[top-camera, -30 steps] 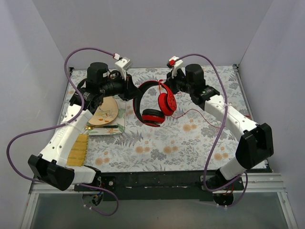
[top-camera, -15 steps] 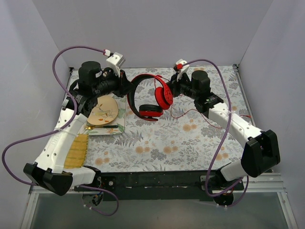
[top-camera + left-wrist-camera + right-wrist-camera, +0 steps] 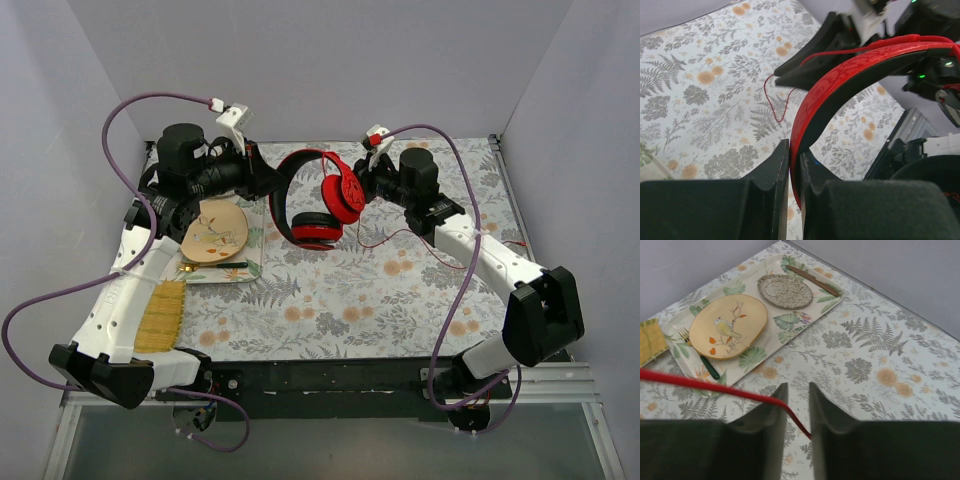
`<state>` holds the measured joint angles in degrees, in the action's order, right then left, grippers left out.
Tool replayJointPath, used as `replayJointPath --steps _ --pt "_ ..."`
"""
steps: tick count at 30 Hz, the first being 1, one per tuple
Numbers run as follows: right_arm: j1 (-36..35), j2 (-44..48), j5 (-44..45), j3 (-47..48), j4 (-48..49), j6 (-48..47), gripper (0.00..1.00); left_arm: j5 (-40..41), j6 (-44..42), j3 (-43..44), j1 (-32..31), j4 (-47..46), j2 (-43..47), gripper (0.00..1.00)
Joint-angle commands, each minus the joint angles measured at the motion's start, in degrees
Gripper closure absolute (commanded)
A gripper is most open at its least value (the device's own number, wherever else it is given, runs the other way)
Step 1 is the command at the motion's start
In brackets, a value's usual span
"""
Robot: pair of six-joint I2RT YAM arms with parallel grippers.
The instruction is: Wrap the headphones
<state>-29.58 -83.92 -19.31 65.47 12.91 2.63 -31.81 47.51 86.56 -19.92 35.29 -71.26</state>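
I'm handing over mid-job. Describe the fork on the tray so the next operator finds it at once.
Start at the leaf-patterned tray on the left of the floral table, beside the left arm. On it lies a pale oval plate painted with a bird. The fork lies along that plate's edge, opposite the round speckled coaster: gold tines, dark green handle, unlike the brown stick at the tray's far rim.

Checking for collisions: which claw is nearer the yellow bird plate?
Left. The left claw grips the headband just beside the plate; the right claw is opening near the cable beyond the headphones.
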Motion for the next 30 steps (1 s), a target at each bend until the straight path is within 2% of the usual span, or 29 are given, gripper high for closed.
replayJointPath --steps 1,3,6,11,17,20,21,23,24,27,30 --pt "0.23 -3.78 -5.9 0.8 5.36 4.12 0.57 -6.25 9.0 7.12 1.03 -6.81 0.35 1.0" --pt "-0.12 -4.76 -6.09 0.18 8.27 4.75 0.5 -5.28 10.5 10.19 1.03 -6.81 -0.36 1.0" --pt "-0.12 -7.13 -6.7 -0.34 11.78 5.54 0.47 -2.56 11.47 14.67 1.03 -6.2 -1.42 1.0" --pt "-0.39 -11.17 -7.41 -0.96 13.11 6.07 0.48 1.74 14.8 18.2 2.78 -6.72 -1.86 1.0" --pt "-0.3 -11.62 -5.83 -7.02 13.37 5.54 0.48 6.23 19.11 21.71 5.42 -6.72 -2.91 1.0" --pt "-0.3 -11.7 -5.39 -9.31 13.73 5.36 0.57 6.67 20.25 23.47 6.3 -7.07 -3.88 1.0" --pt "-0.3 -11.79 -5.3 -9.66 13.64 5.36 0.65 6.76 20.69 23.74 6.56 -7.25 -4.4 1.0" --pt "-0.47 -11.79 -4.95 -10.36 12.76 5.28 0.73 7.99 22.36 24.26 7.44 -7.16 -4.67 1.0" --pt "-0.56 -11.79 -4.6 -10.45 11.97 5.1 0.82 9.82 23.24 24.27 8.49 -7.08 -4.76 1.0" --pt "-2.75 -11.53 -1.09 -9.75 5.75 3.88 0.96 14.13 26.75 24.09 10.25 -5.93 -5.64 1.0" --pt "-6.62 -11.88 2.69 -7.74 -1.81 0.97 0.99 19.49 30.08 23.56 11.39 -5.49 -7.04 1.0"
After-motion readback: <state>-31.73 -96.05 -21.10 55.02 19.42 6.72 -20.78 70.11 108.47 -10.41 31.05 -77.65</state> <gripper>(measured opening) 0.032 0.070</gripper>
